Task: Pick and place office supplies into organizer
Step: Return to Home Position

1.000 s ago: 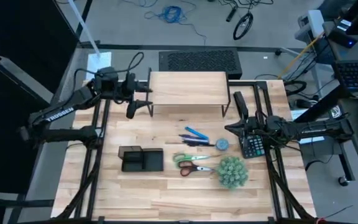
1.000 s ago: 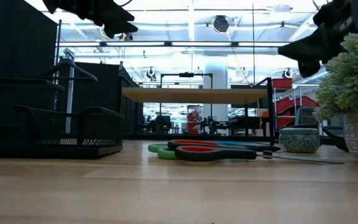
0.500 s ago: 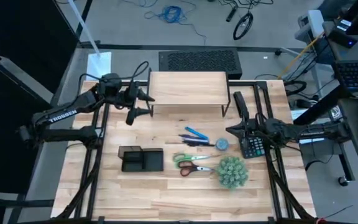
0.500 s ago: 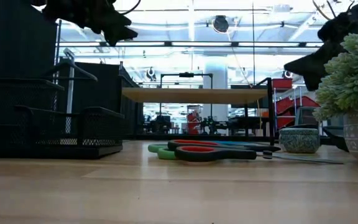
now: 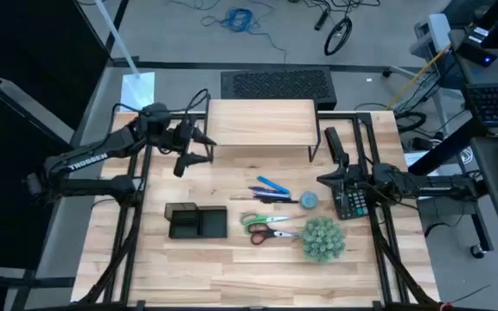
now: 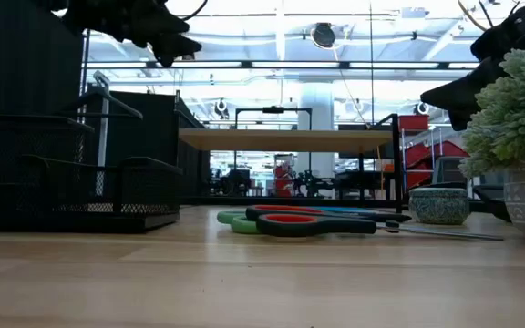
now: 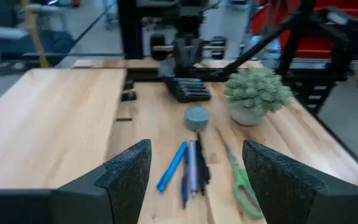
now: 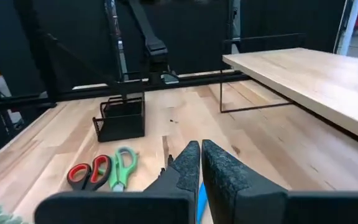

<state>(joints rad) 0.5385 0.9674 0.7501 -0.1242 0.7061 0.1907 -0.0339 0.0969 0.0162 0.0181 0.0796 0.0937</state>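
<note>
The black organizer (image 5: 195, 221) stands on the table left of centre. Blue and dark pens (image 5: 271, 190) lie side by side mid-table, and green- and red-handled scissors (image 5: 266, 227) lie flat nearer the front edge. My left gripper (image 5: 204, 147) hangs open above the table by the riser's left legs, far left of the pens (image 7: 188, 165). My right gripper (image 5: 321, 180) is shut and hovers right of the pens, above the calculator's far end; its fingers (image 8: 194, 165) point toward the pens.
A light wooden riser shelf (image 5: 262, 123) spans the far middle. A black calculator (image 5: 350, 201) lies at the right, a fuzzy green plant (image 5: 322, 239) stands at the near right, and a small round blue-grey pot (image 5: 309, 200) sits beside the pens. Bare wood lies along the near edge.
My left gripper has drifted a little toward the near edge, away from the riser's corner, and stays open. My right gripper has sunk slightly and stays shut. The supplies and the organizer have not moved.
</note>
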